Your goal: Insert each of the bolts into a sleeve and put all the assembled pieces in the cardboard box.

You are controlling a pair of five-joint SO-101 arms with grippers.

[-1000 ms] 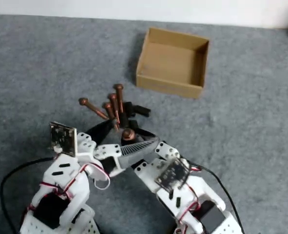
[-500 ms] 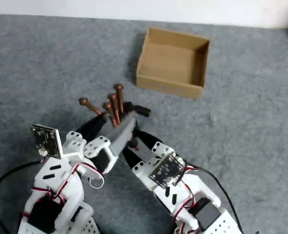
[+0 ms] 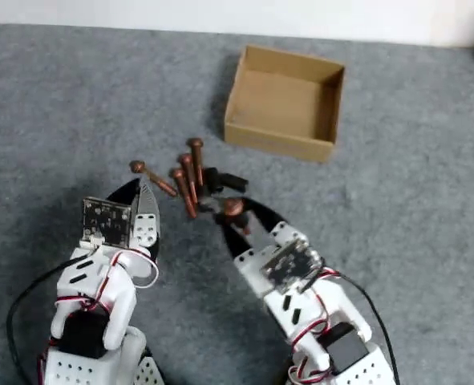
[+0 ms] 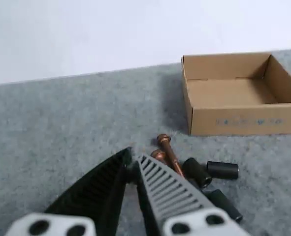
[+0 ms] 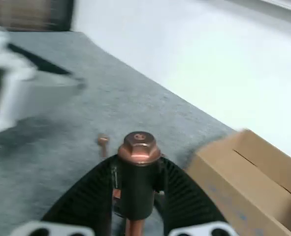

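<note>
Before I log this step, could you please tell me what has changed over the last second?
The left gripper, shut and empty, drew back from over the right gripper toward its own side. The right gripper, holding the copper bolt in its black sleeve, shifted slightly toward the brown cardboard box. The loose copper bolts, the black cylindrical sleeves and the box stayed put.

surface: grey carpeted table (image 3: 397,184) | on it: cardboard box (image 3: 277,143) | near box: copper bolts (image 3: 196,160), black sleeves (image 3: 233,182), clustered
</note>
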